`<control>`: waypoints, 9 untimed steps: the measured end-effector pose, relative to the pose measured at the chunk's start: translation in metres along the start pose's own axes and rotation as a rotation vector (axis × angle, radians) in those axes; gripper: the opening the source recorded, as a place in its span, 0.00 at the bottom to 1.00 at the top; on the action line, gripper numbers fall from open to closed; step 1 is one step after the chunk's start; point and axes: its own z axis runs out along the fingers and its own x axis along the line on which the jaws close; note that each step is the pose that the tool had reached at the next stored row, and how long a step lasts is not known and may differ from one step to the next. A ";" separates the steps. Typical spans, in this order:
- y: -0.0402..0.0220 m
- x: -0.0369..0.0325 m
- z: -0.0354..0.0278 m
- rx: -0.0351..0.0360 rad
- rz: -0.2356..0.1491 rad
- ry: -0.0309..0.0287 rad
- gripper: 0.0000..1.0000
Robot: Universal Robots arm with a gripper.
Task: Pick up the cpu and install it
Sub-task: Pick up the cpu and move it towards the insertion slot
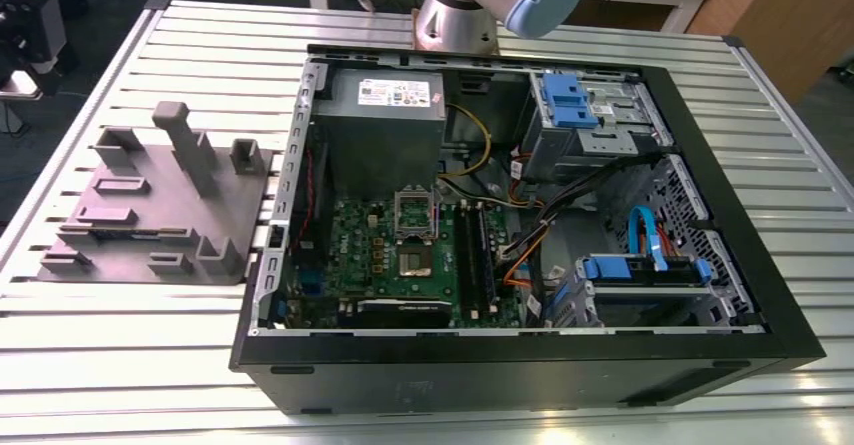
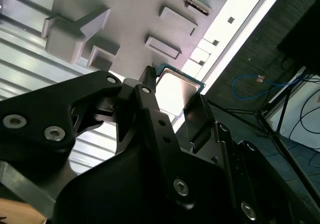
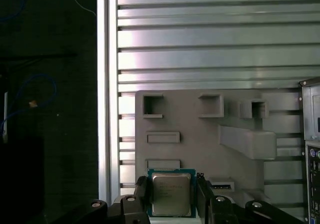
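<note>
Gripper [image 3: 171, 181] in the first wrist view, jaws clamped on two opposite edges of the cpu [image 3: 171, 196], which hangs clear above the grey holder [image 3: 200, 139] on the slatted table [image 3: 200, 34]. Pick-up looks done; installation is not yet done. In the exterior view the open case [image 1: 534, 360] stands just beside the holder.
</note>
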 end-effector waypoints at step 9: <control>0.0005 0.0002 -0.0099 0.0009 0.000 -0.0003 0.47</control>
